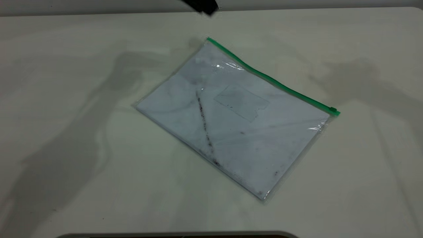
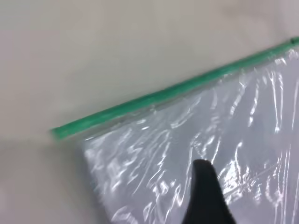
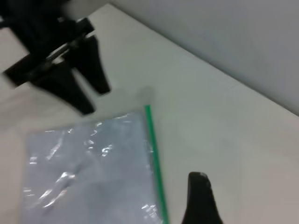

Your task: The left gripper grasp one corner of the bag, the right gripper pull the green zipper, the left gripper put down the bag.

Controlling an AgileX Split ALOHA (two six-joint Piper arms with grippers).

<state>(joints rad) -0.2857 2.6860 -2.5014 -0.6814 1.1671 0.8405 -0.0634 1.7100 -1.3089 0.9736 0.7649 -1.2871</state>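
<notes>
Fingers of the left gripper point(image 3: 91, 91), two black tapered wedges, stand spread apart with nothing between them, hovering just beyond the far corner of the bag point(image 1: 231, 115); in the exterior view only a black scrap of that arm shows at the top edge. Of the right gripper, the right wrist view shows a single dark finger tip point(image 3: 200, 196) above the table beside the green strip, so whether it is released or clenched I cannot tell.

That bag is a flat rectangular pouch of clear plastic, lying unheld and turned at an angle near the middle of the pale table point(image 1: 66, 165). Inside it are white sheets, and on its face sits a small clear card pocket point(image 1: 241, 102) (itself holding nothing I can make out). A dark smudged streak point(image 1: 205, 124) runs diagonally toward the near edge. The green zipper point(image 1: 271, 79), a thin bright green plastic band, edges the far-right long side, from the far corner of the bag point(image 1: 209, 40) down to a small green slider tab point(image 1: 333, 110) at the right-hand end.

Shadows of both arms fall across the table to the left and right.
</notes>
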